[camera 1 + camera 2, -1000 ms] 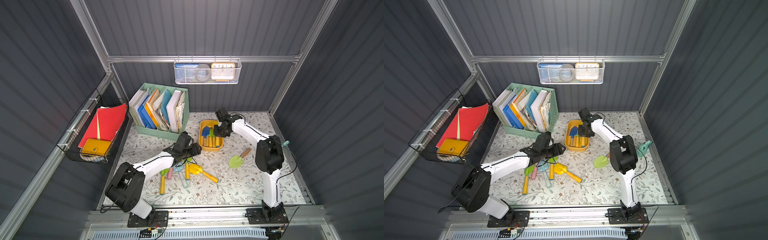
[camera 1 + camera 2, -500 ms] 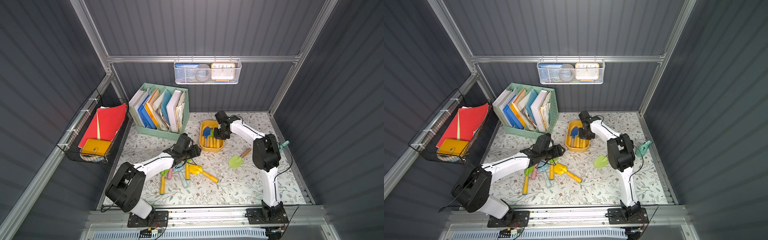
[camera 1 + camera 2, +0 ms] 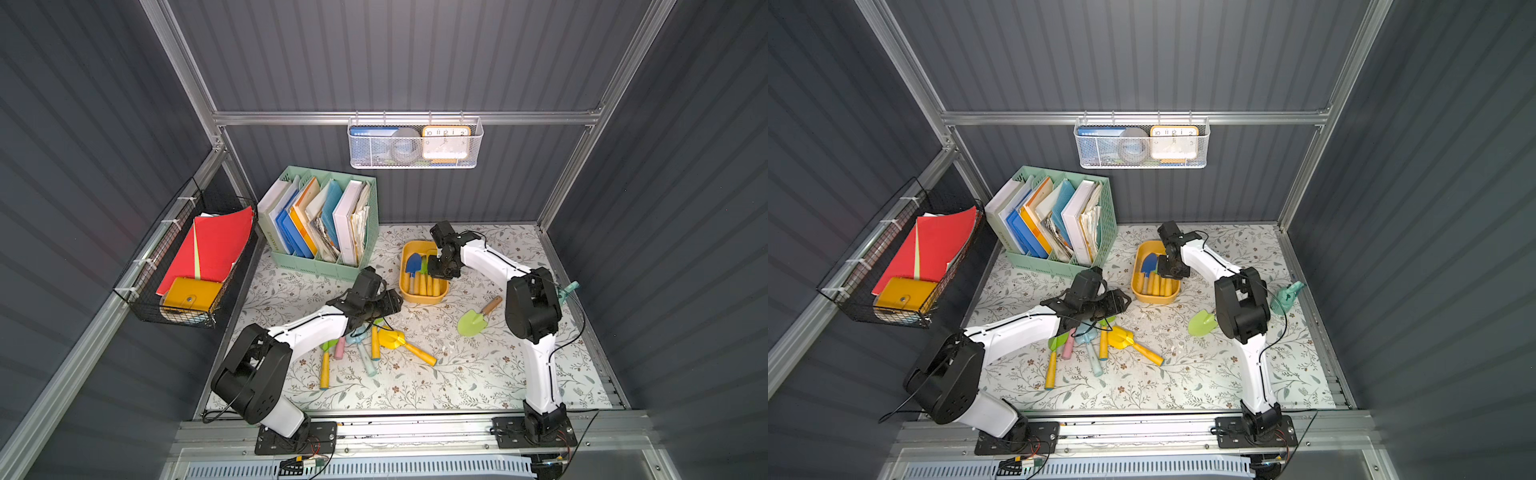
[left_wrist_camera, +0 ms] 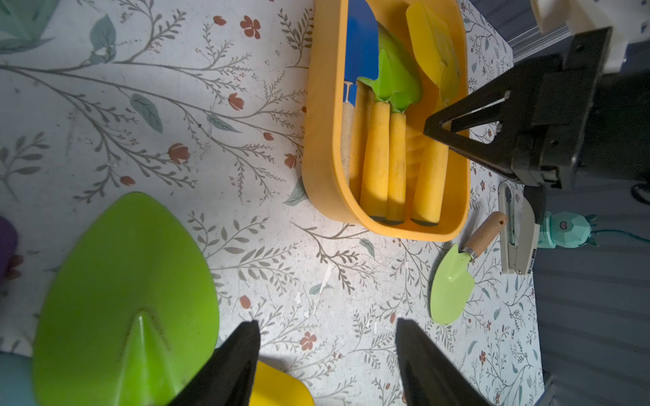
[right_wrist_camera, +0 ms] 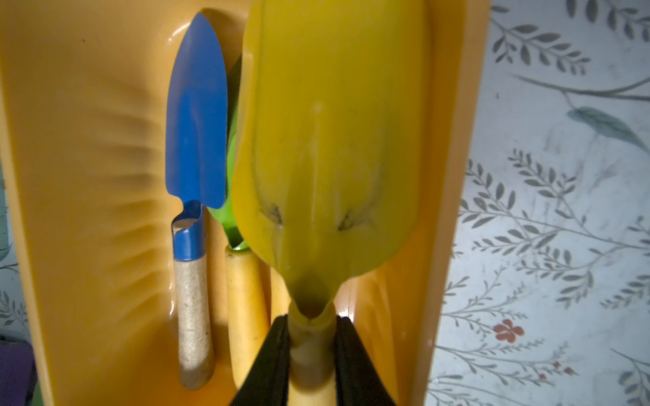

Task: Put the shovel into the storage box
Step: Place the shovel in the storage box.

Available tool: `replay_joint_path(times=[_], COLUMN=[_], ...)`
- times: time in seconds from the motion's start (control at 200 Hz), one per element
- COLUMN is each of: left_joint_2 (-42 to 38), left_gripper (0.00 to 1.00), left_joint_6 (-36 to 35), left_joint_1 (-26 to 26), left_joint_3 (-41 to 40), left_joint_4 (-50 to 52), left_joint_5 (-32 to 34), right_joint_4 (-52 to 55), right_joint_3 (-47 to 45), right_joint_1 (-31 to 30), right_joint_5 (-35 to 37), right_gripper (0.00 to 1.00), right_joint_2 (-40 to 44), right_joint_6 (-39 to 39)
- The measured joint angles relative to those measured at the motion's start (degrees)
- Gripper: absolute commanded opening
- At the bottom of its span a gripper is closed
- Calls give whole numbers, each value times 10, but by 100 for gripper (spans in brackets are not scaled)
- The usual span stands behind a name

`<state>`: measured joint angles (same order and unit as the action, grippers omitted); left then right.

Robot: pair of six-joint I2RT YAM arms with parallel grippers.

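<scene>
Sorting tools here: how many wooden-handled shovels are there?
2: a blue shovel in the yellow box, a pale green shovel on the mat near the right arm. The pile may hide more.

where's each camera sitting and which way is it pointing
Top views: high in front, looking down on the mat; left arm and right arm show.
Left wrist: low over the mat, facing the box; open left tool shows.
Right wrist: above the box, looking in; right tool shut on the yellow shovel.
Shared: both wrist views show the box and blue shovel.
</scene>
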<state>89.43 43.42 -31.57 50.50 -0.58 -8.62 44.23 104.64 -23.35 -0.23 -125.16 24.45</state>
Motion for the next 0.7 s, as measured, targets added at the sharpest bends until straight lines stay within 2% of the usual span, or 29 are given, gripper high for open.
replay_joint_path(times=[0.265,0.545,0.7], left_joint_2=[4,4,4], left_gripper=[66,66,66], left_joint_6=[1,7,8], left_joint_1=[0,0,0], left_joint_3=[-4,-6,-8], left_joint_4=[-3,-12,-12], left_joint_5=[-4,-6,-6], right_joint_4=[1,0,-14], right_joint_3=[0,-2,-39], right_joint_1=[1,4,4], right_joint_5=[0,-3,-18], right_gripper=[31,32,32], right_joint_2=[0,7,56], right_joint_6=[5,6,10])
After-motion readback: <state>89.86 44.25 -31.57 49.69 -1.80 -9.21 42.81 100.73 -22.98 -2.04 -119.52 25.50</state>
